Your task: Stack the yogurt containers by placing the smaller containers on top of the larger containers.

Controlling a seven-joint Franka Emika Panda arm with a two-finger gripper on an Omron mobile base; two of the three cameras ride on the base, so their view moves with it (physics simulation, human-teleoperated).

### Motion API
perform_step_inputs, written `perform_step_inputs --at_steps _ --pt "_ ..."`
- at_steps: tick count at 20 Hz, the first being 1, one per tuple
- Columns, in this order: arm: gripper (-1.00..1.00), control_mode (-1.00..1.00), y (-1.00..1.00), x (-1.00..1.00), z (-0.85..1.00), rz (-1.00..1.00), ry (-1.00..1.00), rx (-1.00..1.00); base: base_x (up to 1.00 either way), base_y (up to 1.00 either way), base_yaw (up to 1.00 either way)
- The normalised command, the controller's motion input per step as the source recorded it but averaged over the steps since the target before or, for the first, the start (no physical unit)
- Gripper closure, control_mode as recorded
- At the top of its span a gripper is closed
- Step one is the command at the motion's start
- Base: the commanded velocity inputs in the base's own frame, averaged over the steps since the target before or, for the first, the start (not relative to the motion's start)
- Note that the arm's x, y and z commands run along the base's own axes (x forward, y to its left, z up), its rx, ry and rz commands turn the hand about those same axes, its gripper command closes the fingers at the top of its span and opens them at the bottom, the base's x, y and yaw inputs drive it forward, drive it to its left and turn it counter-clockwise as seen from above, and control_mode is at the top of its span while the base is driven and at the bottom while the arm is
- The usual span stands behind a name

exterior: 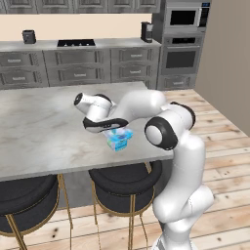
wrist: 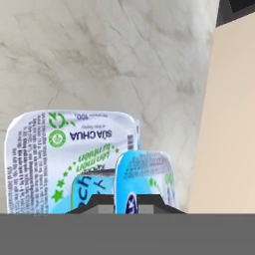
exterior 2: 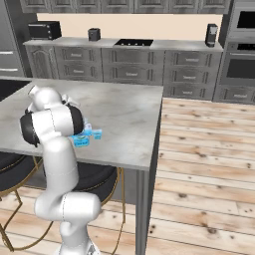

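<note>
The claw [wrist: 127, 201] is pinching the small light-blue yogurt cup [wrist: 145, 183], its two dark tips pressed against the cup's near side at the bottom of the hand view. The cup hangs just over the large yogurt pack [wrist: 64, 154], covering the pack's corner toward 4 o'clock; whether it touches the white lid cannot be told. The lid's green print reads upside down here.

In the left base view the large pack [exterior: 118, 141] sits on the marble desk [exterior: 44, 132], near the front edge, at about 5 o'clock from the desk's middle, with the hand directly above it. In the right base view the blue cup [exterior 2: 96, 134] peeks out at 3 o'clock of the arm's dark elbow joint, the pack [exterior 2: 81, 141] just below it, toward 7 o'clock.

Two black stools [exterior: 124, 180] stand under the desk's front edge.
</note>
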Motion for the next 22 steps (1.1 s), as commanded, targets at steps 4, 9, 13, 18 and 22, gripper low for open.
perform_step_inputs --at_steps 4,9,13,18,22 --pt "1.0 -1.0 0.14 0.1 -0.07 0.01 0.0 0.0 0.0 0.0 0.0" --pt "1.0 -1.0 0.07 0.13 -0.07 0.03 0.0 0.0 0.0 0.0 0.0" --pt "1.0 -1.0 0.0 0.09 -0.07 0.03 0.0 0.0 0.0 0.0 0.0" --pt "1.0 -1.0 0.0 -0.05 -0.1 0.0 0.0 0.0 0.0 0.0 0.0" --pt "1.0 -1.0 0.0 -0.21 -0.15 0.0 0.0 0.0 0.0 0.0 0.0"
